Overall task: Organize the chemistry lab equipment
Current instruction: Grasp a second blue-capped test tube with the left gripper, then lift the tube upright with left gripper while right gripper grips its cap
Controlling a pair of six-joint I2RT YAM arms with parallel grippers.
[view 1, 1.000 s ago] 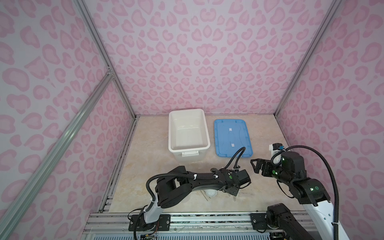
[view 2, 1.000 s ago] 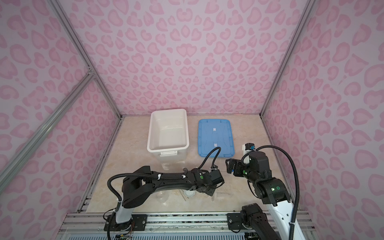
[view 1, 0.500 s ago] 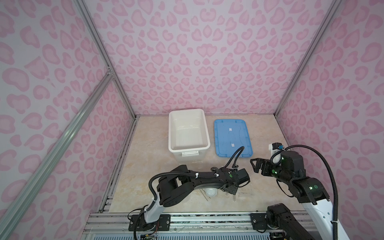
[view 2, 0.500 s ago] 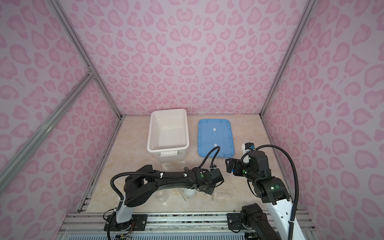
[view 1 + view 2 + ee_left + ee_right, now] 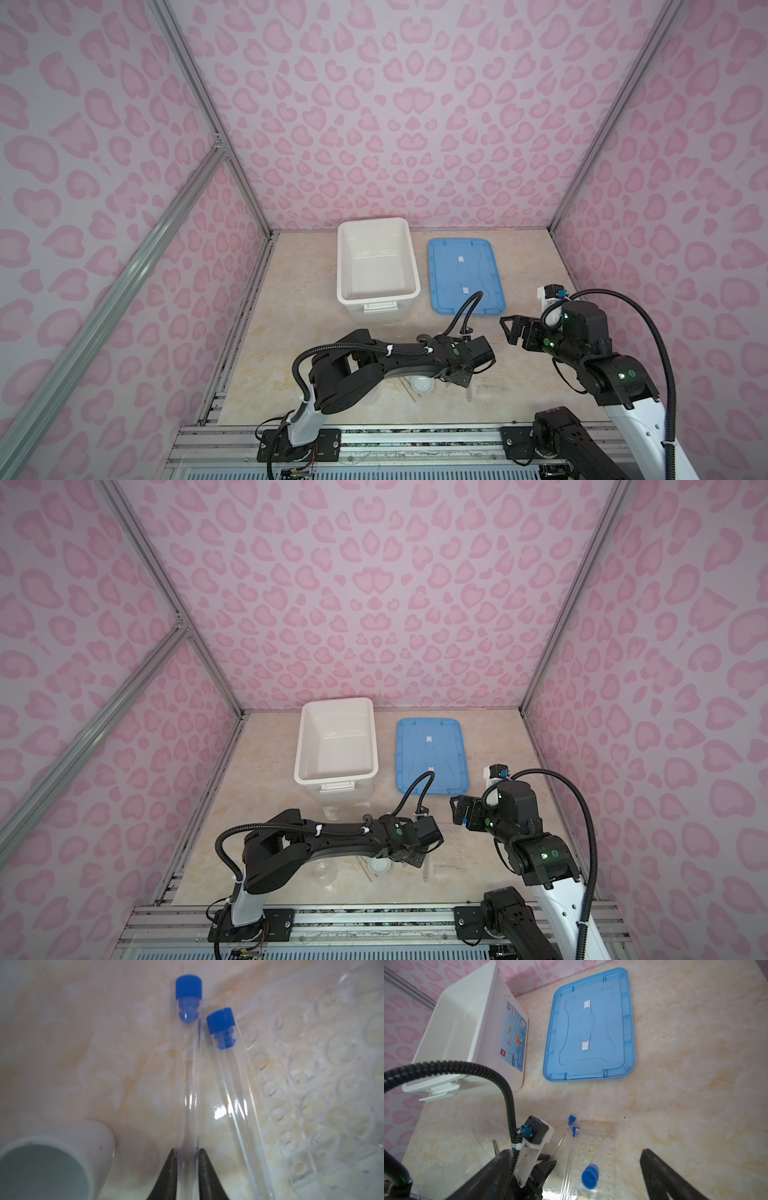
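Near the front edge of the table point(image 5: 291, 332), we see the L gripper point(image 5: 188, 1152) pinching a clear blue-capped tube point(image 5: 188, 1084) well away from its cap. Both black fingers point(image 5: 168, 1172) press vs. its walls, and the tube lies on the tabletop. Just beside it lies a 2nd tube point(image 5: 232, 1084), approx. parallel, right at the edge of the clear rack point(image 5: 324, 1084). A white dish point(image 5: 52, 1157) sits on the gripper's other side, close but apart. From the R wrist view a 3rd tube point(image 5: 589, 1176) seems to stand in the rack, though blur leaves us unsure. The R gripper point(image 5: 513, 328) hovers above the table w/ fingers spread wide, holding nothing. At the back the white box point(image 5: 376, 266) stands open, its blue lid point(image 5: 465, 274) flat beside it.
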